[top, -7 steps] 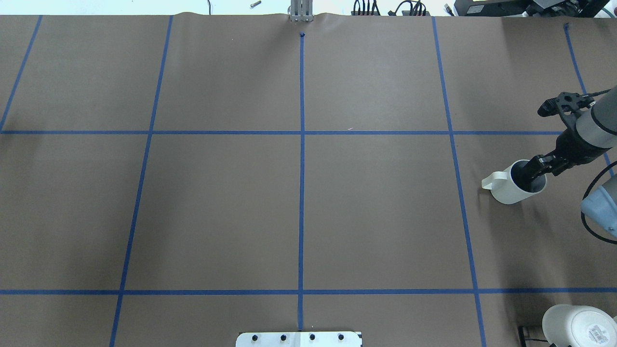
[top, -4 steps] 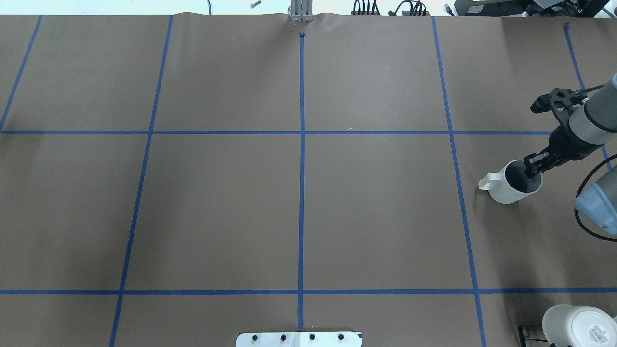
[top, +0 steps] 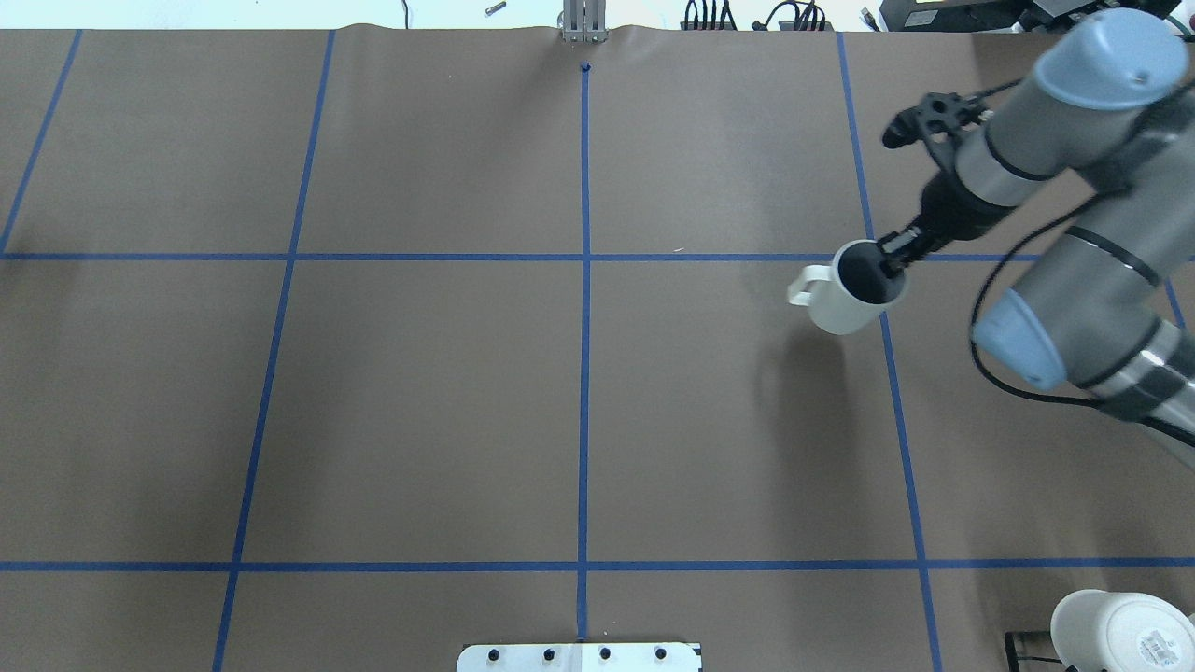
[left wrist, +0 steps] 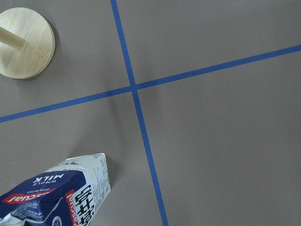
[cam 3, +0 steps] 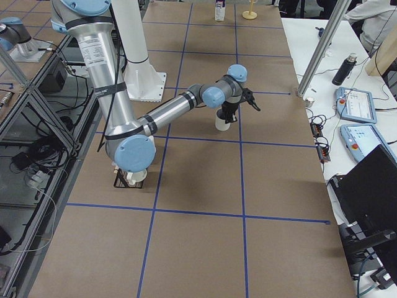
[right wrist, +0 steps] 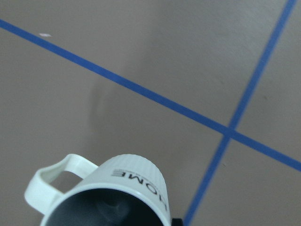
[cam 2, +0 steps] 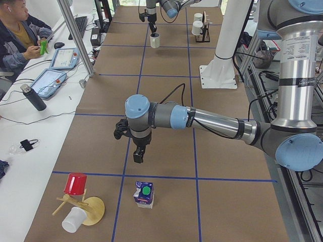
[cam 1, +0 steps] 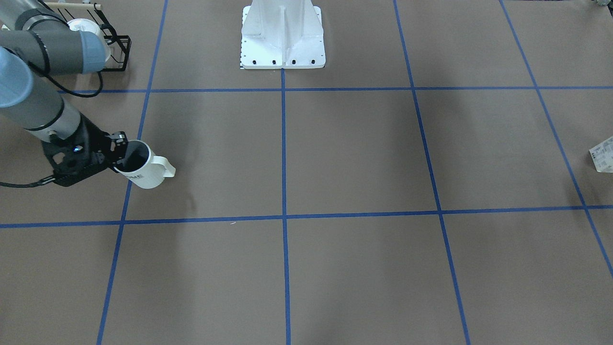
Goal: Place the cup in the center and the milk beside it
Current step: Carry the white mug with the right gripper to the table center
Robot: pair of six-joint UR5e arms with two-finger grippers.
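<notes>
The cream-white "HOME" cup point(top: 840, 308) hangs a little tilted above the table, handle toward the centre, over the blue tape line right of the middle cells. My right gripper point(top: 893, 259) is shut on its rim, one finger inside. The cup also shows in the front view point(cam 1: 145, 171), the right side view point(cam 3: 221, 120) and the right wrist view point(right wrist: 117, 188). The milk point(cam 2: 145, 194) stands upright at the table's left end, also low in the left wrist view point(left wrist: 56, 195). My left gripper point(cam 2: 138, 156) hovers just beyond it, showing only in the left side view; I cannot tell whether it is open.
A black wire rack point(cam 1: 115, 45) with white mugs point(top: 1120, 630) stands near the robot's right. A wooden stand point(cam 2: 83, 206) with a red cup point(cam 2: 75, 183) and a white cup point(cam 2: 72, 220) sits left of the milk. The robot's base plate point(cam 1: 282, 60) is at the near edge.
My right gripper has carried the cup off the table and moved it left and farther from the robot, from the right cell onto the tape line.
</notes>
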